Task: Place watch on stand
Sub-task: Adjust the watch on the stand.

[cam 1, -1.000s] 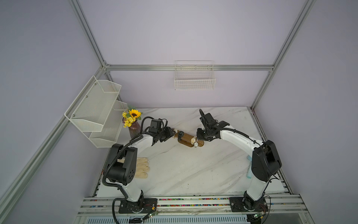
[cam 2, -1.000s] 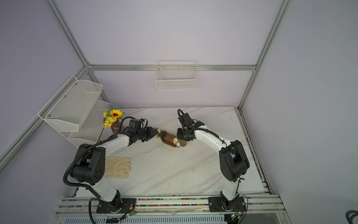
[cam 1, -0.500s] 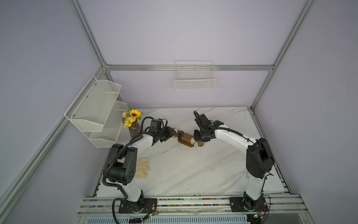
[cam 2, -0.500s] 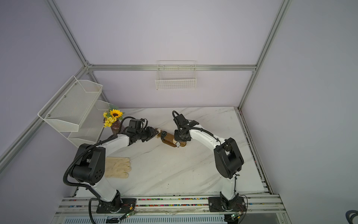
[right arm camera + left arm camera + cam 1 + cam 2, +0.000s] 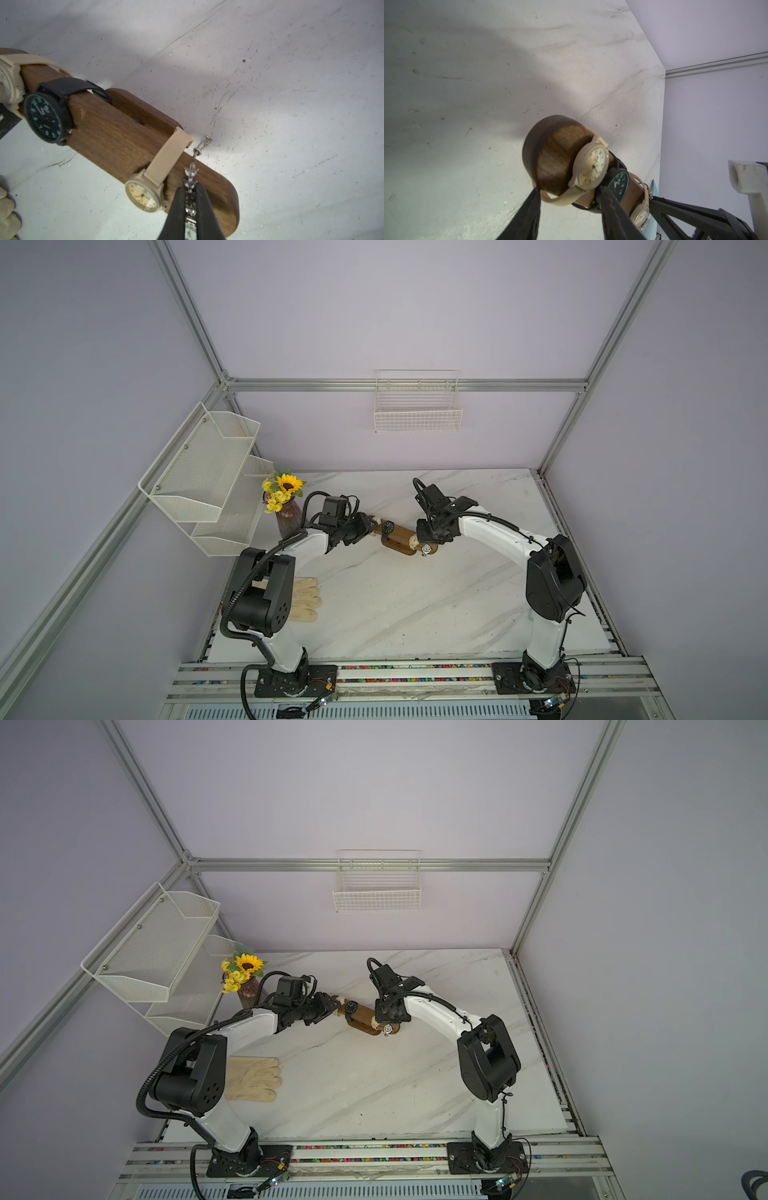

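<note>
Seating step: right hand (image 5: pixel 190 188) pinches silver watch (image 5: pixel 191 174), draped over stand (image 5: pixel 116 133) end (clasp (image 5: pixel 204 141) dangling past the edge). Left hand (image 5: pixel 569 188) straddles the opposite end, grip unclear. Next: release gently, withdraw.

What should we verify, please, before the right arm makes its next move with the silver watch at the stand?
1. Right end effector shut on the silver watch band: ok.
2. Band lies across the stand near its end: ok.
3. Clasp fastened: cannot tell; the chain tip pokes out behind the bar.
4. Band apart from the beige watch beside it: ok, narrowly.
5. Left end effector gripping the stand's other end: cannot tell.
6. Stand upright on the table: ok.
</note>
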Controlling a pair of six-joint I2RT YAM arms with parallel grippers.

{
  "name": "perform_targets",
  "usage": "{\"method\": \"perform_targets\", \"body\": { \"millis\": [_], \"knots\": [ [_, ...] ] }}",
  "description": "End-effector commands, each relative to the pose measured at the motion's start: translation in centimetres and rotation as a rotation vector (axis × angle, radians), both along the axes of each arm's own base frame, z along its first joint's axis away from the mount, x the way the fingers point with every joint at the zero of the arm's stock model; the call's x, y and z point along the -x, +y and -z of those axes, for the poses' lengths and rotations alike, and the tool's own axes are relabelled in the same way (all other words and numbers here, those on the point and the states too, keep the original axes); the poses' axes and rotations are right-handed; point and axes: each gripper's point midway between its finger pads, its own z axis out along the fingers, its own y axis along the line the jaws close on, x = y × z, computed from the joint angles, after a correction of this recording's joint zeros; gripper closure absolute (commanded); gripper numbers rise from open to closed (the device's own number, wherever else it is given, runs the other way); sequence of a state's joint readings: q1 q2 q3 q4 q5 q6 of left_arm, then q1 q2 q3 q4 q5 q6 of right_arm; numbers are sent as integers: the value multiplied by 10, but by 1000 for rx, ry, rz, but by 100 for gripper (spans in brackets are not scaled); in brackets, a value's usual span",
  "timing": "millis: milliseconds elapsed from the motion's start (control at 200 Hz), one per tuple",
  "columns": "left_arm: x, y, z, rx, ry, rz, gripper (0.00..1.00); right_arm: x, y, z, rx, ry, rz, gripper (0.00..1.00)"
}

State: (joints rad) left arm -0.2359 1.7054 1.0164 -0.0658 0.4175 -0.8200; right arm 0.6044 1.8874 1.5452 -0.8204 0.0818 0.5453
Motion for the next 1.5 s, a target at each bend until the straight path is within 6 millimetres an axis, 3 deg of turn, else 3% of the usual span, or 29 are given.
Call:
{"method": "perform_targets", "body": {
  "millis": [0,630,1155,1495],
  "knots": [
    [0,0,6,21,0,2,53,10,-12,15,65,47,20,93],
    [1,0,9,24,4,1,53,-9,-5,3,-231,39,112,100],
    [3,0,13,28,16,5,53,-7,-12,-10,-295,-50,140,100],
    [4,-1,15,32,23,6,53,-5,-8,-2,-401,-91,177,100]
  ]
}}
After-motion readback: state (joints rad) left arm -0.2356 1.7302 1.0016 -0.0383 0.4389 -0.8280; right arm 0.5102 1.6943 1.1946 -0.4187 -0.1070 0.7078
